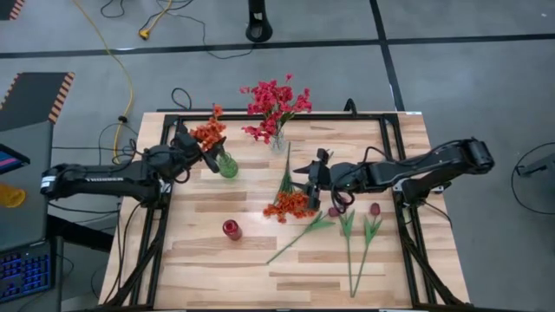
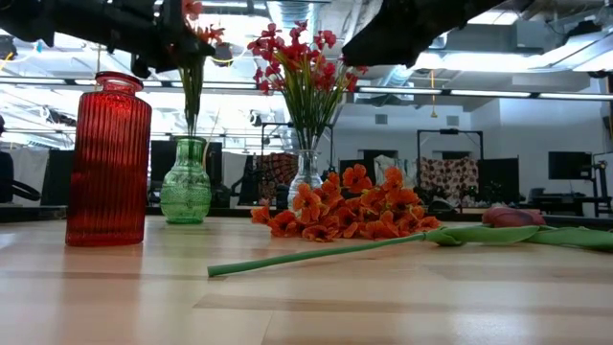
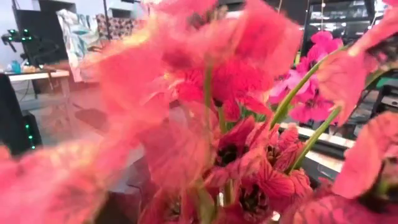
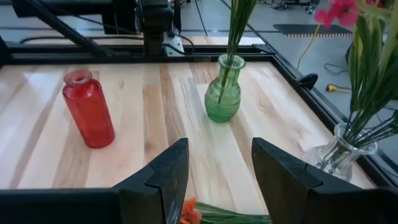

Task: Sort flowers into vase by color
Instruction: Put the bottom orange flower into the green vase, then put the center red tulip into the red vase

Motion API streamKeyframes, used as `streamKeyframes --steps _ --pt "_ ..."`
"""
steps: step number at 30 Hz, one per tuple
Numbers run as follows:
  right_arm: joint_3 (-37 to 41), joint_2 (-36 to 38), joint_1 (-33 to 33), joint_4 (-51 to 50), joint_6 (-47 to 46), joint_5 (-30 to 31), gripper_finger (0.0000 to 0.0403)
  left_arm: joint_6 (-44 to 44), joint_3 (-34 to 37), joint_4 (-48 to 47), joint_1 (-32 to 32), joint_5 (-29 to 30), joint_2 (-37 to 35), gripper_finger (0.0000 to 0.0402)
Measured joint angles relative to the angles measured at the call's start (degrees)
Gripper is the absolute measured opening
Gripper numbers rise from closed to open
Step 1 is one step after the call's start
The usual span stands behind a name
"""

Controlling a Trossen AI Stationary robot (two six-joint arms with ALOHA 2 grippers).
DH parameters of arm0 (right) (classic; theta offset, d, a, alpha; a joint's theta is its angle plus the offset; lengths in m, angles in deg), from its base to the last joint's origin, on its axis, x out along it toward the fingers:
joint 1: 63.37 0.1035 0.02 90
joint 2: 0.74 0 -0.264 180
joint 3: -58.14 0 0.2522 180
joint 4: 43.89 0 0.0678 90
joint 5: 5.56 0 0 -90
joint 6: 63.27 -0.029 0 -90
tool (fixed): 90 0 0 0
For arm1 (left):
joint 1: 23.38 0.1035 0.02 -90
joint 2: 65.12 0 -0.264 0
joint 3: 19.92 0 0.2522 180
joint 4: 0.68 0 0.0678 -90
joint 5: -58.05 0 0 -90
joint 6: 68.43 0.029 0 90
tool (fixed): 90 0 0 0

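- The left gripper (image 1: 201, 146) sits at the orange spray (image 1: 209, 132) that stands in the green vase (image 1: 227, 165). Its fingers are parted, not closed on the stem; blossoms fill the left wrist view.
- The right gripper (image 4: 214, 171) hovers with its fingers spread and nothing between them, well above the loose orange bunch (image 1: 290, 205) lying mid-table; an orange petal shows directly under it in the right wrist view.
- The pink-red sprays (image 1: 276, 102) stand in the clear glass vase (image 1: 277, 141) at the far edge of the table (image 1: 217, 269).
- The red vase (image 1: 231, 229) stands empty in the near middle, well apart from the others.
- Three tulip buds (image 1: 375, 209) on green stems lie flat on the right side of the table, near the right arm.
- Step in hand, as I judge it: one orange spray is in the green vase, and the second orange bunch is about to be picked up.
- The next move calls for the right gripper to drop onto the green stems of the bunch rather than the blossoms, close, lift, and carry it to the green vase; the tulips would then go to the red vase.
- Writing: pale lettering runs along the left arm in the high view, too small to read. No other labels are legible.
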Motion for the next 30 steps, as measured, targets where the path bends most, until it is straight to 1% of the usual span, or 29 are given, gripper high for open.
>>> streamKeyframes --steps 6,12,16,23,30 --pt "0.0 3.4 0.4 -2.5 -2.3 0.0 0.0202 -0.6 0.0 -8.8 0.0 -1.9 -3.9 0.0214" --pt "0.0 5.1 0.4 -2.4 -2.5 0.0 0.0202 -1.1 0.0 -15.4 0.0 -2.9 -3.9 0.0214" --pt "0.0 5.2 0.4 -2.4 -2.5 0.0 0.0202 -1.1 0.0 -20.1 0.0 -3.1 -3.9 0.0214" --pt "0.0 5.1 0.4 -3.2 -2.5 0.0 0.0202 -0.6 0.0 -26.7 0.0 -5.6 -6.0 0.0214" --pt "0.0 5.1 0.4 -3.8 -2.4 0.0 0.0202 -4.2 0.0 -35.2 0.0 -6.3 -9.5 0.0214"
